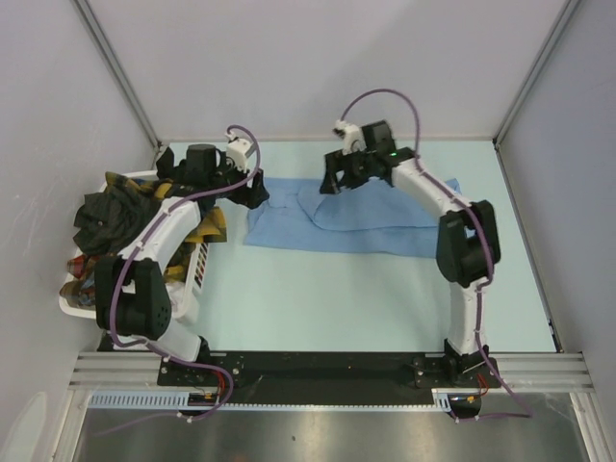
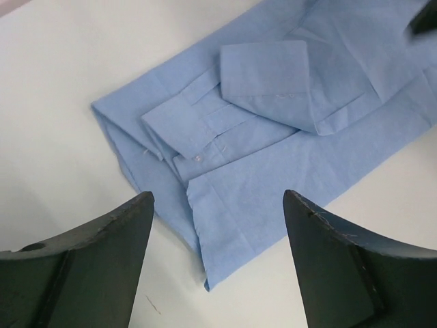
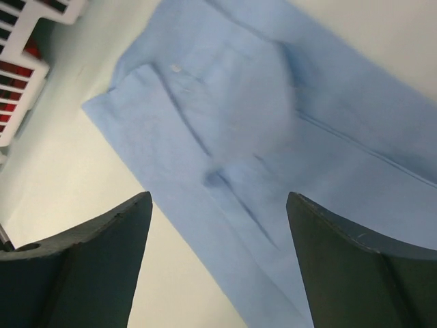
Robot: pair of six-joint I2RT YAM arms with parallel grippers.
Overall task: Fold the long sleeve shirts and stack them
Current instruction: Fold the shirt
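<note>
A plain light blue long sleeve shirt [image 1: 356,226] lies flat across the far middle of the table, partly folded, with a cuffed sleeve [image 2: 263,75] laid over its body. My left gripper [image 1: 256,191] hovers at the shirt's left end, open, its jaws wide above a corner of the cloth [image 2: 218,194] and holding nothing. Over the shirt's far edge my right gripper [image 1: 333,179] also stands open and empty, with blue cloth below it [image 3: 218,195]. More shirts, dark green-black [image 1: 104,217] and yellow-black plaid [image 1: 210,227], are piled in the basket.
A white slatted basket [image 1: 192,274] sits at the table's left edge, under the left arm; its corner [image 3: 27,68] shows red cloth through the slats. Grey walls close in the table on three sides.
</note>
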